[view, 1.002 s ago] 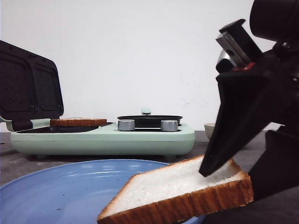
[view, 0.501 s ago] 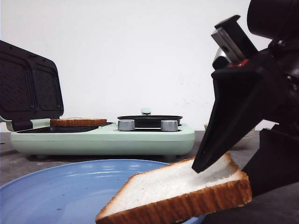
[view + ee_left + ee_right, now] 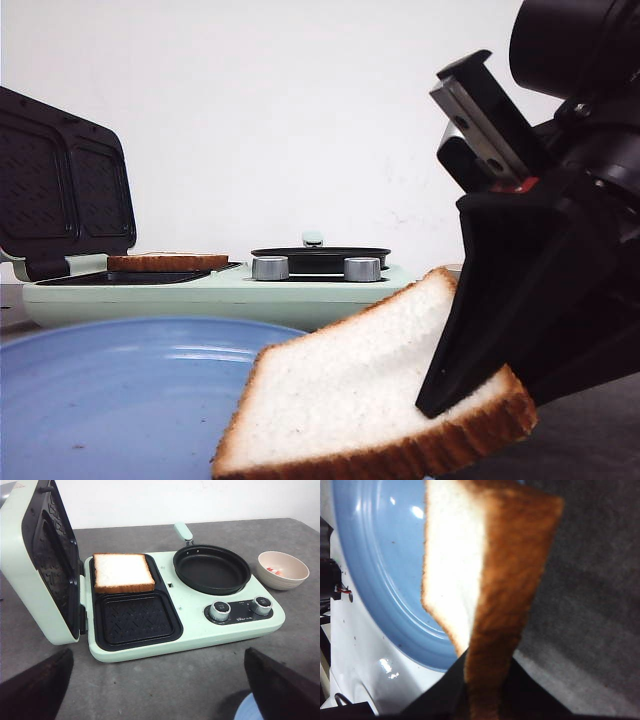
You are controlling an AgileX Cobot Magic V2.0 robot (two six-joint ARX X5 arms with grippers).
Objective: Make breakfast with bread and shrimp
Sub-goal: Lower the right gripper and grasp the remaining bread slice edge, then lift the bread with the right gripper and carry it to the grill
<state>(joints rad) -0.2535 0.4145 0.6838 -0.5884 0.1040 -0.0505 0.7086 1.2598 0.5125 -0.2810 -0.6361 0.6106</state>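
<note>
Where the right fingers point(image 3: 470, 385) close, the bread point(image 3: 360, 400) tilts, pinched.

We look forward from low down, almost level with the worktop point(image 3: 590, 440), so the blue plate point(image 3: 110, 380) and the slice of bread point(image 3: 350, 400) fill the near foreground and the green breakfast maker point(image 3: 230, 295) sits further back against the white wall. From the left wrist we look down at an angle on that same breakfast maker point(image 3: 190, 635) from some way off. From the right wrist we sit very close, facing down onto the same bread point(image 3: 490, 580) and plate point(image 3: 375, 570).
</note>
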